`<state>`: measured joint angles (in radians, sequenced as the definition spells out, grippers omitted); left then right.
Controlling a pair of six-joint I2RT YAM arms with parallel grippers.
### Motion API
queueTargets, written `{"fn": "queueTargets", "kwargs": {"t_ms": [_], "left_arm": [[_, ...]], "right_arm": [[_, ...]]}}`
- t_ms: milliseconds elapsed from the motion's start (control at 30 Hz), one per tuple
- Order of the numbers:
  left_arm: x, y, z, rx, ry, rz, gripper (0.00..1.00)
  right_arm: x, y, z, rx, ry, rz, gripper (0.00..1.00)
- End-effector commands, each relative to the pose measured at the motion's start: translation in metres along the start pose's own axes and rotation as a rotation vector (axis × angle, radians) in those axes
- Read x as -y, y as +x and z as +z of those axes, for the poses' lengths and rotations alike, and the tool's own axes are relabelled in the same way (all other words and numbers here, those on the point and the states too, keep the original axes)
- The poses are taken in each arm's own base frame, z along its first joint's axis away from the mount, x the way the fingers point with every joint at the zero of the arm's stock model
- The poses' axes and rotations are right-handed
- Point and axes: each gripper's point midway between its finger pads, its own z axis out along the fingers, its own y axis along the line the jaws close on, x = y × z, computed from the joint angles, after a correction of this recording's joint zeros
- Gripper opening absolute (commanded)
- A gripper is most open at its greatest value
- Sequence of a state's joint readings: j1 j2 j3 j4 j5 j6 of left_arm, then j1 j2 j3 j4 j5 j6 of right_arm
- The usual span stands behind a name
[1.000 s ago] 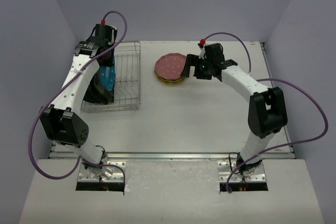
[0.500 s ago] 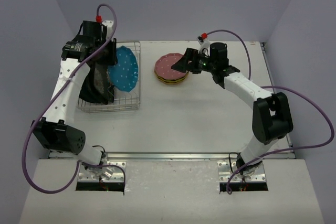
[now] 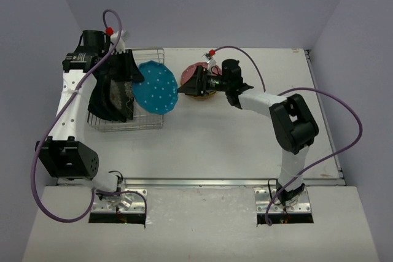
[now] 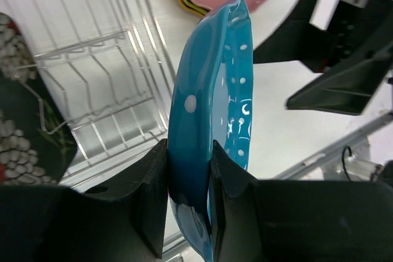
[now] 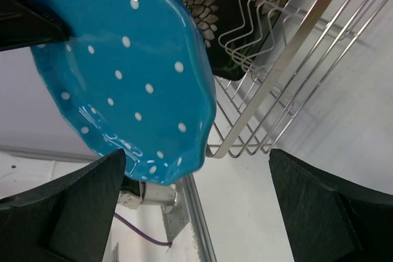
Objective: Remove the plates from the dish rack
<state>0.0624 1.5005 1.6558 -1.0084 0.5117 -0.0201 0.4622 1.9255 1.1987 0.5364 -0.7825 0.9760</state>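
My left gripper [image 3: 135,72] is shut on the rim of a blue plate with white dots [image 3: 158,88], which hangs tilted over the right side of the dish rack [image 3: 147,122]. In the left wrist view the blue plate [image 4: 215,84] stands edge-on between my fingers [image 4: 147,200]. Dark flower-patterned plates [image 3: 112,96] stand in the rack's left half. My right gripper [image 3: 191,83] is open just right of the blue plate, in front of a stack of plates [image 3: 201,92] with a maroon one on top. The right wrist view has the blue plate [image 5: 116,72] above my open right gripper [image 5: 196,207].
The rack's empty tines [image 4: 92,84] fill its right half. The stack lies on the white table [image 3: 245,133] to the right of the rack. A metal rail [image 3: 202,181] runs along the table's near edge.
The left arm has lifted the blue plate out of the rack and carried it right. The right gripper has swung left from the stack toward the plate, staying open.
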Motion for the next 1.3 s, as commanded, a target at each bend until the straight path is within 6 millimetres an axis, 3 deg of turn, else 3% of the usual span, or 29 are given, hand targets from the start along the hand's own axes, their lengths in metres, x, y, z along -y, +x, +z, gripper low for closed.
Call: {"fn": "queueTargets", "kwargs": {"t_ms": [0,133,200,367,400,433,533,633,767,1033,1167,1267], "left_arm": [[0.051,-0.026,-0.026,0.134,0.229,0.056,0.0],[0.056,-0.02,-0.026,0.113,0.286,0.038,0.0],[0.058,-0.017,-0.026,0.105,0.314,0.028,0.0],[0.051,-0.014,-0.02,0.091,0.328,-0.006,0.0],[0.049,-0.014,-0.019,0.089,0.326,-0.012,0.0],[0.047,-0.014,-0.018,0.087,0.32,-0.017,0.02],[0.039,-0.015,-0.017,0.091,0.295,-0.028,0.24],[0.029,-0.022,-0.02,0.133,0.215,-0.018,0.66],[0.01,-0.032,-0.025,0.199,0.076,-0.017,0.95],[-0.001,-0.035,-0.027,0.232,0.009,-0.017,0.98],[-0.002,-0.037,-0.029,0.243,-0.009,-0.01,0.99],[-0.005,-0.038,-0.031,0.247,-0.025,-0.005,0.99]], "right_arm": [[-0.042,-0.012,0.02,-0.002,-0.145,-0.053,0.99],[-0.042,-0.007,0.031,-0.022,-0.167,-0.025,0.97],[-0.045,-0.005,0.032,-0.029,-0.191,-0.011,0.84],[-0.052,-0.002,0.029,-0.037,-0.233,0.03,0.09],[-0.053,-0.001,0.028,-0.039,-0.236,0.039,0.0],[-0.053,-0.001,0.026,-0.04,-0.236,0.047,0.0],[-0.052,-0.003,0.017,-0.034,-0.229,0.067,0.0],[-0.038,-0.02,0.0,0.026,-0.183,0.11,0.0],[-0.006,-0.051,-0.03,0.132,-0.099,0.173,0.0],[0.059,-0.112,-0.086,0.327,0.024,0.248,0.0],[0.092,-0.135,-0.098,0.38,0.118,0.217,0.0],[0.11,-0.143,-0.096,0.379,0.168,0.2,0.0]]}}
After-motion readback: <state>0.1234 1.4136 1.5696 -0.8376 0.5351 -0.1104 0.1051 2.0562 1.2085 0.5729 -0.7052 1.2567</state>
